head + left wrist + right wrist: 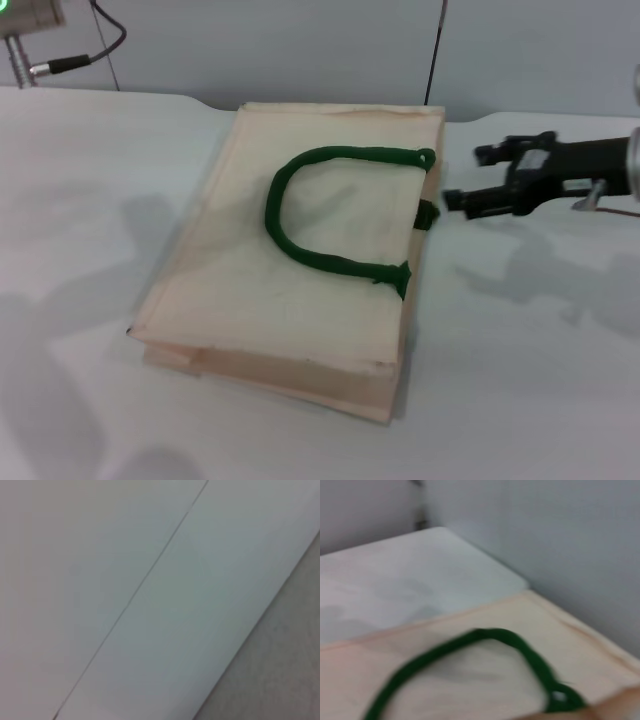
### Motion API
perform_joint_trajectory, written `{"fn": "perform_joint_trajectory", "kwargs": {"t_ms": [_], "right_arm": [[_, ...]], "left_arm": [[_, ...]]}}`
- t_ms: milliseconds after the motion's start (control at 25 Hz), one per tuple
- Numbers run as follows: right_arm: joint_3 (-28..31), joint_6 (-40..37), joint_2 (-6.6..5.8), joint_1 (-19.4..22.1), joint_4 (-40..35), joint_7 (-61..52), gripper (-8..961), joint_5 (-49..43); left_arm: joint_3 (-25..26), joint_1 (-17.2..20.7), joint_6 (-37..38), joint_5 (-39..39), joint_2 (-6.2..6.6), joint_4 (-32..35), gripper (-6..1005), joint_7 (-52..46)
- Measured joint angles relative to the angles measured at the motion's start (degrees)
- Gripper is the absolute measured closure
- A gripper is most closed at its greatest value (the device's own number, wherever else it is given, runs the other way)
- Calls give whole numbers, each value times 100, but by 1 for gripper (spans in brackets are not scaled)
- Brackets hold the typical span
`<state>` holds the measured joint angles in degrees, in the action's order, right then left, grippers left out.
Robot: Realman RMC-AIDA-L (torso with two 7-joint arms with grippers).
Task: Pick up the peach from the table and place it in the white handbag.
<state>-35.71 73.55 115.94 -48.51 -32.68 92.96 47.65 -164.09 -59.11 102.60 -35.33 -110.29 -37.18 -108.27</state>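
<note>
Landmark is the white handbag [290, 270], lying flat mid-table [80, 200] with its opening edge facing right and the green rope handle [320, 215] looped across its upper face. Left of the bag: bare tabletop only; far beyond its back-left corner part of my left arm, with its cable [35, 45], hangs above the table. Left gripper not visible in any view; left wrist camera shows just a pale wall panel with a seam [135, 590], so I can't tell its finger state. On the bag: nothing resting on the fabric. Peach not visible anywhere on the tabletop or on the bag; possibly inside the bag, can't confirm. Right of the bag: right gripper [463, 177] hangs above the table just off the bag's right edge, level with the handle ends, pointing at the bag. Fingers are spread apart with a clear gap, nothing between them. Right wrist view looks down on the cream fabric [470, 680] and handle loop [520, 650], blurred.
</note>
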Motion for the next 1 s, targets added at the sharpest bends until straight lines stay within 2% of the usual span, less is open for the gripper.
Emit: {"fn": "perform_joint_trajectory", "kwargs": {"t_ms": [160,240,320,560,800,920,1000], "right_arm": [[238,-292,11,231,-208,-144,48,7],[472,-407,17,316,-240,-121,48,131],[631,-525,17,445,-243,15,48,496],[672,-688,34,1063,18,1354,48,2581],[693,-1048,46,1181,579,2336,48,3571],[692,-1210,58,1234,1092,3315,48,4422],[691,-1221,55,1278,1657,4412,48,5335]], "left_arm": [[0,151,-12,-181,-8,-5,384,115],[5,235,-45,-291,-48,-7,337,285],[8,324,-132,-433,-118,-8,337,546],[13,613,-567,-853,-335,0,338,1222],[22,965,-1076,-1470,-578,114,337,2151],[26,1171,-1439,-1791,-592,511,338,2727],[31,1299,-1710,-1972,-588,741,339,3180]]}}
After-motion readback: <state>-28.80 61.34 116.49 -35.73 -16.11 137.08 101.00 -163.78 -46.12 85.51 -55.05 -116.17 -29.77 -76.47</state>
